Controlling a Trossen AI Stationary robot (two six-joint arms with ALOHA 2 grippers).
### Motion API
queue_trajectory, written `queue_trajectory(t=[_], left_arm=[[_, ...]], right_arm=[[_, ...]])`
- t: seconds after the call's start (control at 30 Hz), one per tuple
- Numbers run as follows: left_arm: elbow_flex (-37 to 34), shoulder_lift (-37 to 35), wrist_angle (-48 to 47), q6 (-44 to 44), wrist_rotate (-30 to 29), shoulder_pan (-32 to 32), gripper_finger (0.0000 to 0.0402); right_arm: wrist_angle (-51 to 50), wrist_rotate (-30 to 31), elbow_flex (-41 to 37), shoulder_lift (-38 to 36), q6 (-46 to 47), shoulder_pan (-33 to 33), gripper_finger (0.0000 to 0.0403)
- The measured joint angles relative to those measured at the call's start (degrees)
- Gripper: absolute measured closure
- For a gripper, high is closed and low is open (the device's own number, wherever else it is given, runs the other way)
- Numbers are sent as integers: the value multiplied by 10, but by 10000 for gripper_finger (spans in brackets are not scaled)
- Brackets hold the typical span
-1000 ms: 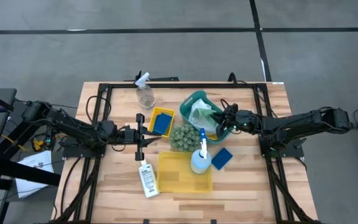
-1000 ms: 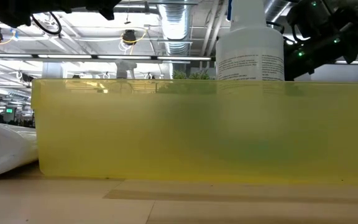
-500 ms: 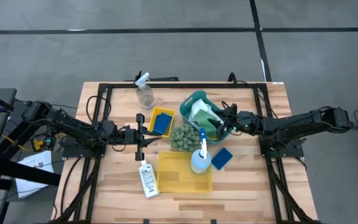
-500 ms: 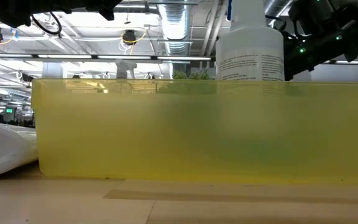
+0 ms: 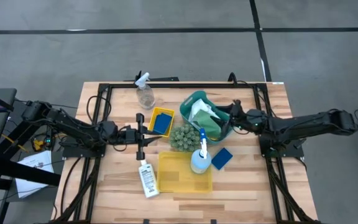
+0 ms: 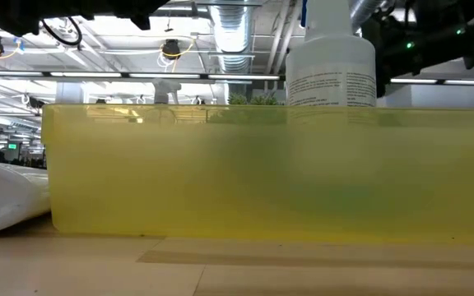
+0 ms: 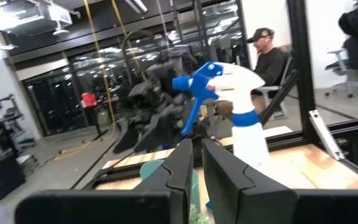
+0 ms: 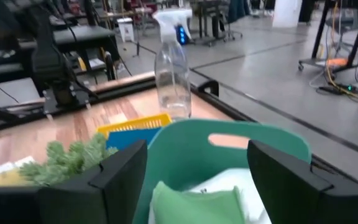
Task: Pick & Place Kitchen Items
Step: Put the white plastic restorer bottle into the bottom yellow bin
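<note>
Releasing is judged complete: the right pincer [image 5: 232,119] stands wide at the teal basket [image 5: 197,100] rim, a green piece [image 8: 194,203] and white cloth [image 5: 199,112] lying inside. The left pincer [image 5: 140,134] waits shut. Next, the blue sponge [image 5: 221,157] on the counter [image 5: 241,180] is to be approached

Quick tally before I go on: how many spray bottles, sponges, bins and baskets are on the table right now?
Spray bottles: 2 – clear spray bottle, white spray bottle with blue trigger
Blue sponges: 2 – one in the small yellow bin, one loose on the wood
Yellow bins: 2 – small yellow bin, large translucent yellow bin
Teal baskets: 1 – teal plastic basket
Total: 7
</note>
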Motion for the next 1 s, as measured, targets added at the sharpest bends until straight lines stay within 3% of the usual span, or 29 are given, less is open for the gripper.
queue_trajectory(t=[0.3,0.43,0.63,0.8,1.0], left_arm=[[0,0,-50,-7,-67,0,355],[0,0,-92,-19,-70,0,319],[0,0,-67,-11,-123,0,256],[0,-2,-41,60,-144,25,226],[0,-11,33,177,-161,89,220]], right_arm=[[-63,1,0,-85,-10,20,135],[-79,1,0,-96,-11,32,135],[-86,2,0,-98,-27,35,135],[-73,14,0,-98,-82,20,135],[-29,35,0,-104,-200,-13,135]])
